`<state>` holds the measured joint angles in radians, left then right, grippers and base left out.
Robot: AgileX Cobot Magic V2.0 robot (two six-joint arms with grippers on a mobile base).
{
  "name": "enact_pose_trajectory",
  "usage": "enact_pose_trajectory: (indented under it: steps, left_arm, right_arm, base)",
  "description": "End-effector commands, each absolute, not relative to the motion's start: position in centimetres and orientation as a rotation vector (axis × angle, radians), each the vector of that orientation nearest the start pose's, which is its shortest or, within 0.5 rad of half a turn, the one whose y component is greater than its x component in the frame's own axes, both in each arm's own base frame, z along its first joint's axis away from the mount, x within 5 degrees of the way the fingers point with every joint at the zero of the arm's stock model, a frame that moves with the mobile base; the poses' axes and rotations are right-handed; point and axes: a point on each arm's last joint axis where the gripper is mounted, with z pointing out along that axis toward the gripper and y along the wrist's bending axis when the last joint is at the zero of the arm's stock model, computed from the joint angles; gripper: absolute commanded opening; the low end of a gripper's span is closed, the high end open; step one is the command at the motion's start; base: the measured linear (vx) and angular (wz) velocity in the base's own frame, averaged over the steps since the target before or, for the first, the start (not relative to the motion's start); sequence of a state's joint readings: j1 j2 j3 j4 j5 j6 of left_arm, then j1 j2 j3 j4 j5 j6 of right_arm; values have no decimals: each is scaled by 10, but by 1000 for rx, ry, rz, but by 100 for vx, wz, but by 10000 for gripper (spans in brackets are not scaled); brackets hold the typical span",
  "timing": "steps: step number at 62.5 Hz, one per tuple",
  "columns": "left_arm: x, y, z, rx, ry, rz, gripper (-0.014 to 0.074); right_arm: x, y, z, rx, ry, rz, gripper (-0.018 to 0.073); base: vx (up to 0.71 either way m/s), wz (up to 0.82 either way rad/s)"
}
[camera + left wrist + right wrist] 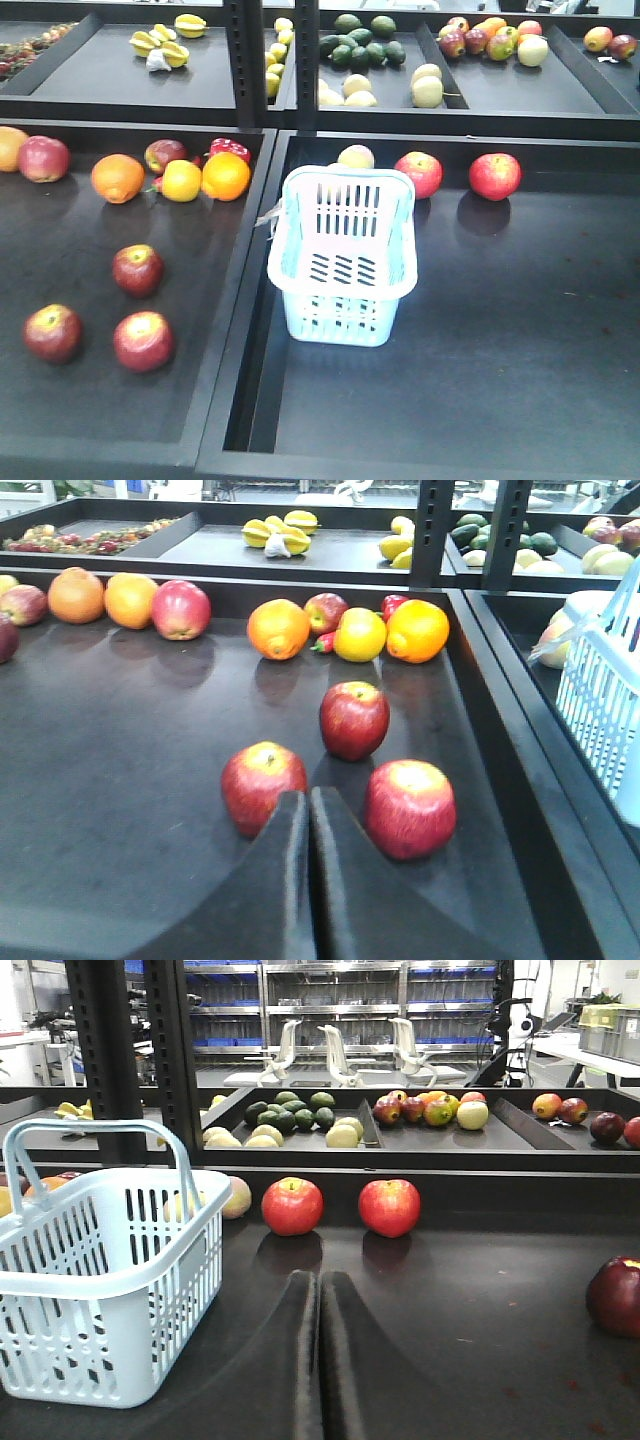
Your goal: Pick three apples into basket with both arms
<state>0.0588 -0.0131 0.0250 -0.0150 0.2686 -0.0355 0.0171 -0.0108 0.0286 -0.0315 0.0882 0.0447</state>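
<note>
My left gripper (308, 802), clenched empty, aims between the near two of the three apples (353, 718) to pick, while my right gripper (320, 1282), also clenched, hangs right of the basket (100, 1260).

- The basket (340, 322) stands upright in the right-hand tray (500, 380), near that tray's left wall.
- A wisp of clear plastic (268, 216) hangs at the basket's left rim.
- Left of the basket, in the next tray, the three apples lie apart in a triangle: the far apple (137, 269), the near-left apple (53, 332) and the near-right apple (143, 341).
- Just behind the basket sits a pale yellow fruit (356, 157).
- Behind and right of the basket lie a first red apple (418, 173) and a second red apple (495, 176).
- Behind and left of the basket, an orange (226, 176) touches a yellow fruit (181, 181).
</note>
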Motion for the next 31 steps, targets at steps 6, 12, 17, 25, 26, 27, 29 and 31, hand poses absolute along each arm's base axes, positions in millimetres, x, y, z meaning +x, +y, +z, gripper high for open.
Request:
enact_pose_trajectory:
  steps: [6,12,17,25,26,27,29,31]
  left_arm:
    - [56,3,180,-94,1702,-1,-6]
    - [56,3,180,-94,1702,-1,-6]
    - [56,3,180,-94,1702,-1,-6]
    - [56,3,180,-94,1702,-1,-6]
    - [56,3,180,-94,1702,-1,-6]
    - [56,3,180,-94,1702,-1,-6]
    - [56,3,180,-94,1702,-1,-6]
    - [56,3,180,-94,1702,-1,-6]
  right_arm:
    - [56,1,199,-5,1522,10,-1]
    - [56,1,199,-5,1522,10,-1]
    - [56,1,199,-5,1522,10,-1]
    - [56,1,199,-5,1522,10,-1]
    - [56,1,199,-5,1522,10,-1]
    - [56,1,199,-5,1522,10,-1]
    - [56,1,199,-5,1522,10,-1]
    - [56,1,199,-5,1522,10,-1]
  base:
    - [8,-9]
    - [7,-9]
    - [7,-8]
    - [7,-8]
    - [7,-8]
    - [7,-8]
    - [7,-8]
    - [7,-8]
